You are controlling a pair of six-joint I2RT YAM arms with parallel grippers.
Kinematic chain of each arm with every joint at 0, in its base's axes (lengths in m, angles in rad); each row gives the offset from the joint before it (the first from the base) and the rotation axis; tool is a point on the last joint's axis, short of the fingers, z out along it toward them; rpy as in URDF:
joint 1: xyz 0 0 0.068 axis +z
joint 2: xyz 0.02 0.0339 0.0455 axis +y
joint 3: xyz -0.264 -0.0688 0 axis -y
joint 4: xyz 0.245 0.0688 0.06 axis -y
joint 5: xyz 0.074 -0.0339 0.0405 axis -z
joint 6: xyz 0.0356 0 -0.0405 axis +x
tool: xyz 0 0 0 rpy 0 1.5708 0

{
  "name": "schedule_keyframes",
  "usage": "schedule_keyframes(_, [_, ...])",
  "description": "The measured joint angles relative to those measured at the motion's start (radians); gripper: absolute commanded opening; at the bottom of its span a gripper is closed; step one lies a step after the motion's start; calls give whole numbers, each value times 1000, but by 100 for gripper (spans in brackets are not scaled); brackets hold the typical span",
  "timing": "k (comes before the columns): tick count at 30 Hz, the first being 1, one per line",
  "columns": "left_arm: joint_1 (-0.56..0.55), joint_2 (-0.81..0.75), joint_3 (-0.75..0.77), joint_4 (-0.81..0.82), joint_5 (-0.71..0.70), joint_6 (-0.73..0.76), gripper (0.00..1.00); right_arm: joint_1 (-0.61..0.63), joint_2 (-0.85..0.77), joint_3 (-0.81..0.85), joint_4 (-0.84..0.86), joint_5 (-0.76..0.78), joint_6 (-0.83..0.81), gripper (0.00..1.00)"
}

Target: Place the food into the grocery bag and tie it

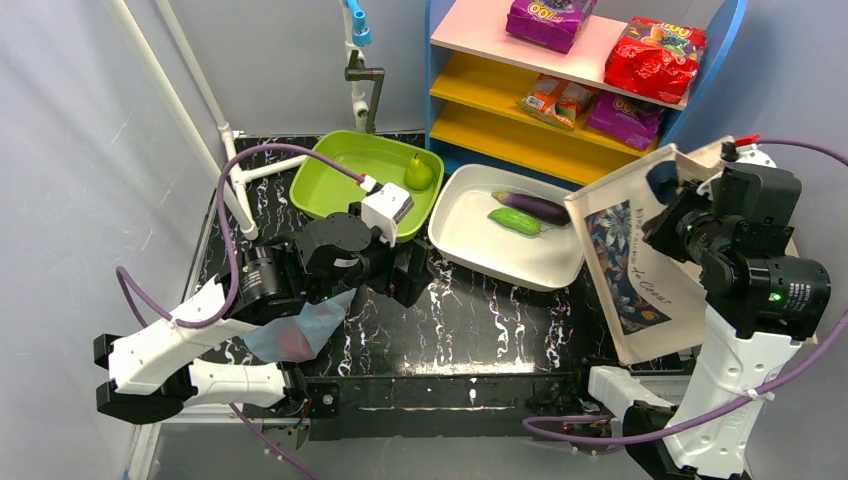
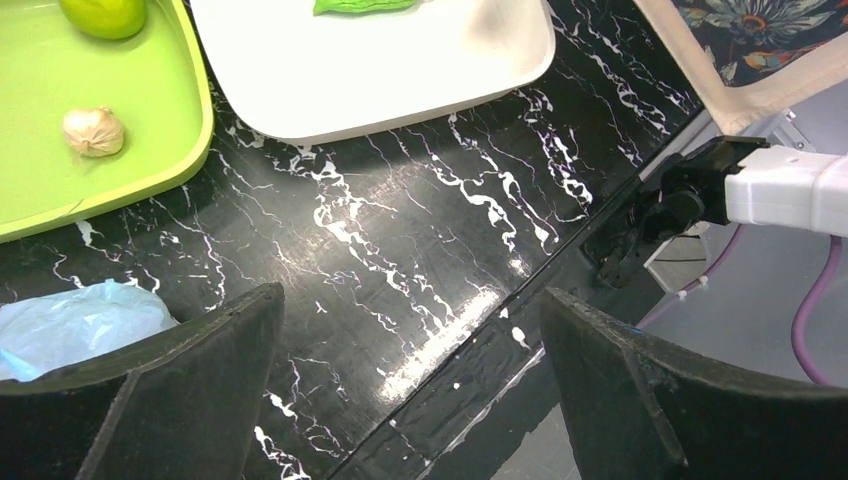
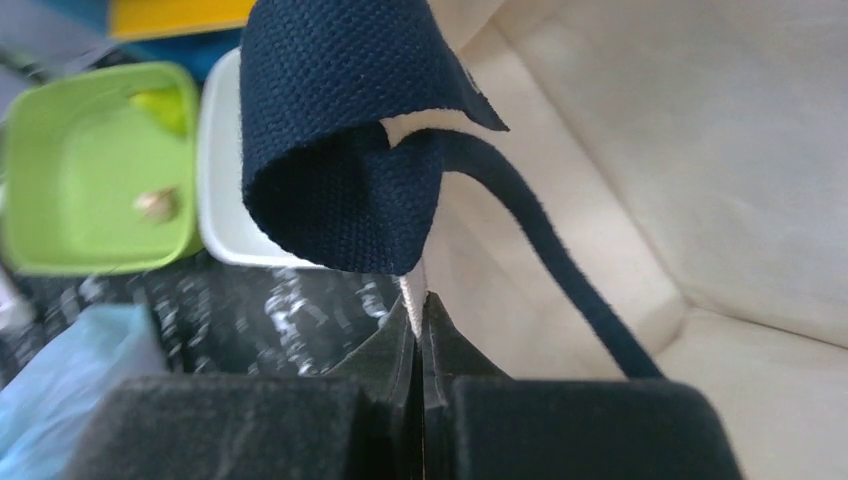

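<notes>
Two robot arms stand at the table, a left arm [image 1: 190,345] and a right arm [image 1: 740,360]. There are two trays: one green tray [image 1: 340,185] and one white tray [image 1: 470,235]. The green one holds one pear [image 1: 418,174] and one garlic bulb [image 2: 93,132]; the white one holds one eggplant [image 1: 535,205] and one cucumber [image 1: 514,221]. There are two bags: one plastic bag [image 1: 300,330] and one canvas tote [image 1: 630,260]. The shelf carries four snack packets: purple packet [image 1: 548,20], red packet [image 1: 655,58], orange packet [image 1: 557,98], magenta packet [image 1: 625,118].
</notes>
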Motion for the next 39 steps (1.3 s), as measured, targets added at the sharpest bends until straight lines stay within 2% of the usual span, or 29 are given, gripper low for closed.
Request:
schedule_keyframes(6, [0, -25, -7, -1, -39, -1, 99, 81, -3, -7, 85, -295, 69, 1])
schedule_keyframes(12, [0, -31, -12, -3, -73, -1, 99, 335, 25, 4, 179, -392, 120, 1])
schedule_keyframes(17, [0, -35, -12, -20, -112, -16, 100, 553, 69, 0, 248, -379, 171, 1])
schedule_keyframes(21, [0, -60, -14, -45, -146, -43, 99, 747, 148, -3, 294, -286, 206, 1])
schedule_keyframes(24, [0, -117, -44, -72, -184, -90, 94, 891, 302, 92, 235, -140, 211, 1])
schedule_keyframes(26, [0, -146, -87, -95, -203, -134, 91, 994, 441, 227, 158, -28, 209, 1])
schedule_keyframes(28, [0, -160, -124, -116, -217, -174, 90, 1061, 529, 216, 123, 29, 208, 1])
schedule_keyframes(34, [0, -163, -144, -156, -237, -235, 90, 1138, 708, 165, 135, 37, 180, 1])
schedule_keyframes(39, [0, -183, -145, -192, -249, -255, 90, 1162, 782, 166, 212, -55, 172, 1])
